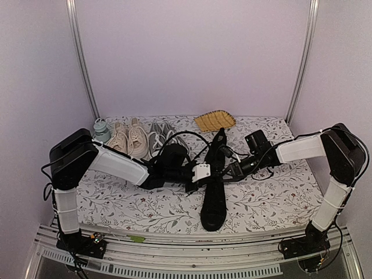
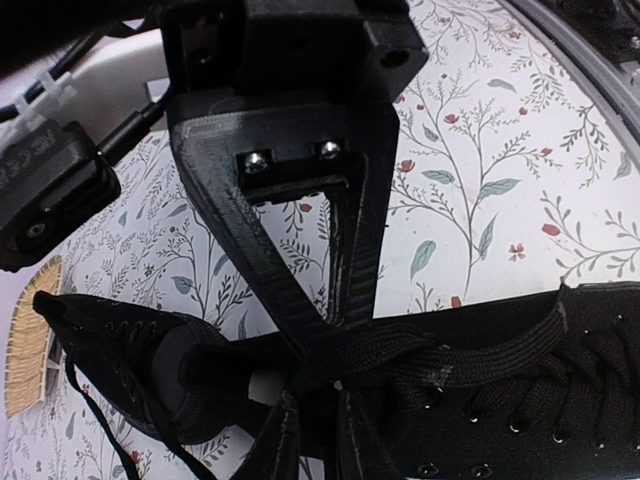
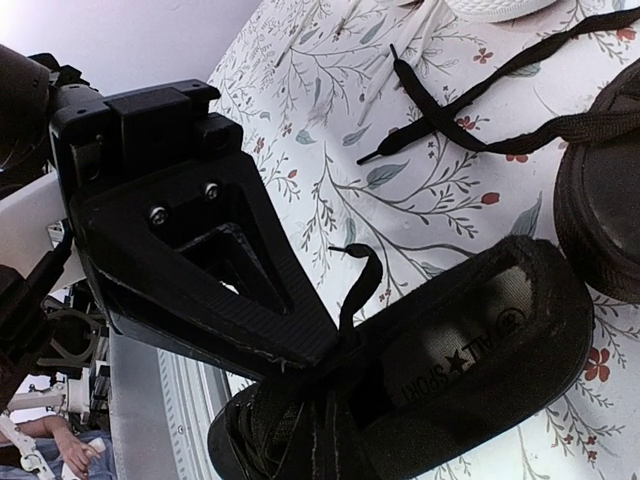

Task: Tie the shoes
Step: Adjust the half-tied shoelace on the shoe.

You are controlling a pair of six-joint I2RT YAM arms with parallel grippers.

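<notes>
Left gripper (image 2: 325,342) pinches a lace (image 2: 470,355), right gripper (image 3: 332,348) clenched on a lace end (image 3: 357,290) — shoe (image 1: 214,206) just below, no bow yet.

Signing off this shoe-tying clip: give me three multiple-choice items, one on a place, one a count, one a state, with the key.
1. The woven yellow mat lies: A) at the table's far edge B) by the arm bases C) under a shoe
2. Light-coloured shoe pairs at far left: A) one B) two C) three
3. The right gripper is: A) wide open B) shut on a black lace C) out of view
Key: 1 A, it lies near the back wall; 2 B, a beige pair and a grey pair; 3 B, the lace leaves its closed tips.
</notes>
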